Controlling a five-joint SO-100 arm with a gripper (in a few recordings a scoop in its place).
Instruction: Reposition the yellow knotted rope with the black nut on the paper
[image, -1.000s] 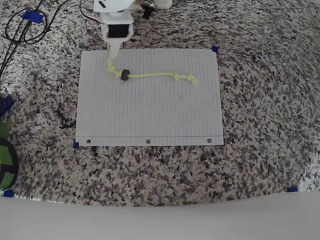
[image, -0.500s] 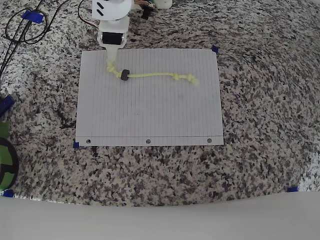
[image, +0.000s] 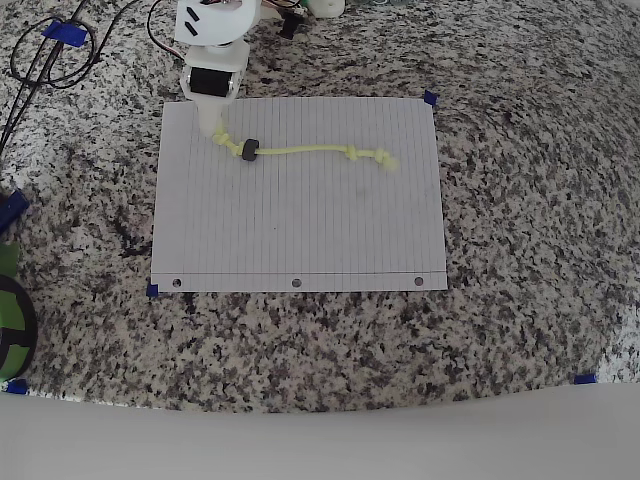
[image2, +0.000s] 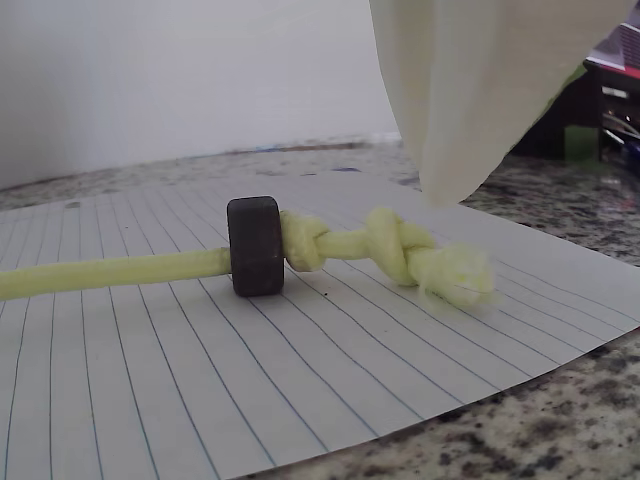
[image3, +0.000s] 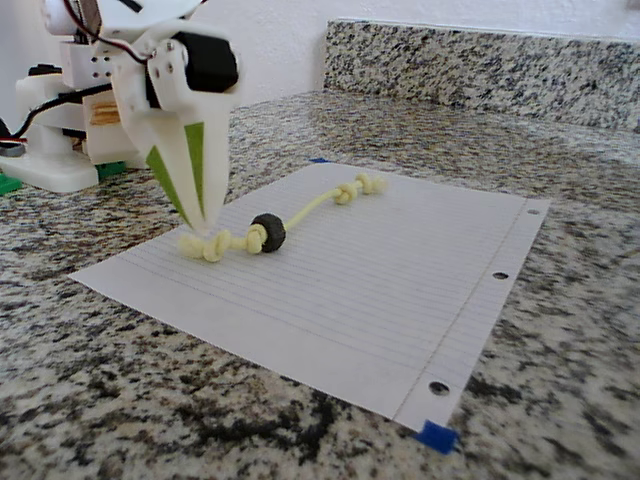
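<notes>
The yellow knotted rope (image: 300, 150) lies flat across the upper part of the paper (image: 300, 220), with a knot near each frayed end. The black nut (image: 249, 150) sits on the cord beside the left knot. My white gripper (image: 213, 128) hovers at the paper's top-left corner, just above that left end. In the fixed view the gripper (image3: 205, 222) points down with its tips together, holding nothing, right over the end knot of the rope (image3: 315, 205). In the wrist view the nut (image2: 254, 245) stands upright against the knot, and a white finger (image2: 470, 90) hangs above the frayed end.
Black cables (image: 50, 55) loop at the top-left of the granite counter. A green object (image: 10, 310) sits at the left edge. Blue tape bits (image: 430, 98) mark the paper's corners. A granite backsplash (image3: 480, 60) rises behind the paper, and the arm's base (image3: 60, 130) stands to its left.
My gripper has shifted slightly to the left in the overhead view, still over the rope's left end. The rope and nut have stayed where they were.
</notes>
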